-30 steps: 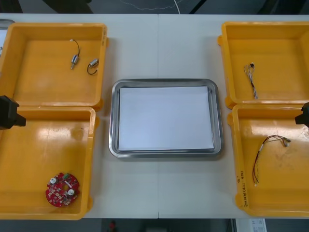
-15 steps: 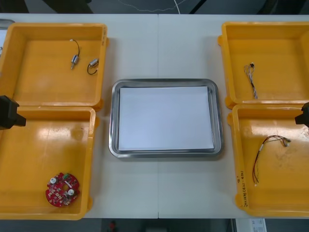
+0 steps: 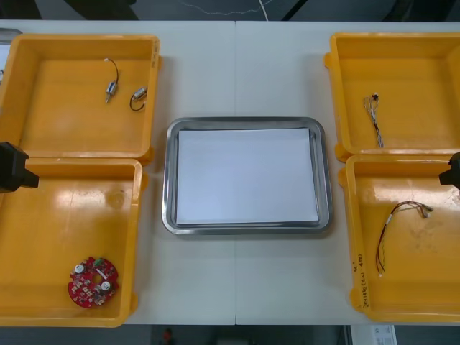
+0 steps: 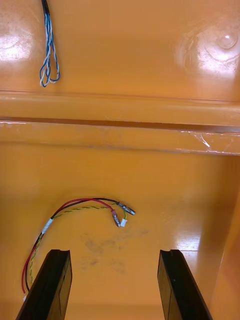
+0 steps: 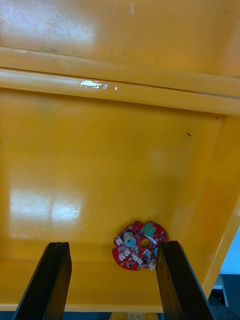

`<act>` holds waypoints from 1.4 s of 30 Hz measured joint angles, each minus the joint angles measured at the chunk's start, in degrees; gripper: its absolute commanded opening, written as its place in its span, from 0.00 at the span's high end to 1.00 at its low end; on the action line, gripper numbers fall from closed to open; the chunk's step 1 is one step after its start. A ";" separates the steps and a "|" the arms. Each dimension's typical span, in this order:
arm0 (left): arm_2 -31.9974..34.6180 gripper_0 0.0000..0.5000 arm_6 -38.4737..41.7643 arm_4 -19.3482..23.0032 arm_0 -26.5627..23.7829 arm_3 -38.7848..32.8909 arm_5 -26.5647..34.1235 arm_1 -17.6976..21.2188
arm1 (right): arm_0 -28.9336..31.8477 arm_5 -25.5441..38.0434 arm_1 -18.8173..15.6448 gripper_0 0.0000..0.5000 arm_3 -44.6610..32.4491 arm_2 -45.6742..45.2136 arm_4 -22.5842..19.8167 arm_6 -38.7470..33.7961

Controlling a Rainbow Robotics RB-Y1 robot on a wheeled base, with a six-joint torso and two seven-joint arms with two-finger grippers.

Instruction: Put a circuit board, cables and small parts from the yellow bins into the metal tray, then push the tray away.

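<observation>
The metal tray [image 3: 167,180], shiny at the rim and white inside, lies flat in the middle of the tabletop [image 3: 237,72]. The round red circuit board [image 3: 93,282] lies flat in the near left yellow bin [image 3: 137,237], close to its near wall. Two small metal parts [image 3: 111,89], each trailing a short dark wire, lie just beside each other in the far left yellow bin [image 3: 83,38]. A twisted blue and white cable [image 3: 376,122] lies stretched out in the far right yellow bin [image 3: 395,36]. A red and yellow cable [image 3: 386,225] curves across the floor of the near right yellow bin [image 3: 351,237], its small connectors toward that bin's far wall
</observation>
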 measured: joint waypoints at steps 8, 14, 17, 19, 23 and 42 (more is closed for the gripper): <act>0.00 0.00 0.00 0.00 0.00 0.00 0.00 0.00 | 0.00 0.00 0.00 0.00 0.00 0.00 0.00 0.00; 0.00 0.00 0.00 0.00 0.00 0.00 0.00 0.00 | 0.00 0.00 0.00 0.00 0.00 0.00 0.00 0.00; 0.00 0.00 0.00 0.00 0.00 0.00 0.00 0.00 | 0.00 0.00 0.00 0.00 0.00 0.00 0.00 0.00; 0.00 0.00 0.00 0.00 0.00 0.00 0.00 0.00 | 0.00 0.00 0.00 0.00 0.00 0.00 0.00 0.00; 0.00 0.00 0.00 0.00 0.00 0.00 0.00 0.00 | 0.00 0.00 0.00 0.00 0.00 0.00 0.00 0.00; -0.07 0.00 -1.27 1.54 1.93 0.01 0.01 -0.02 | -0.04 0.00 -0.38 0.00 0.00 0.01 -0.55 0.00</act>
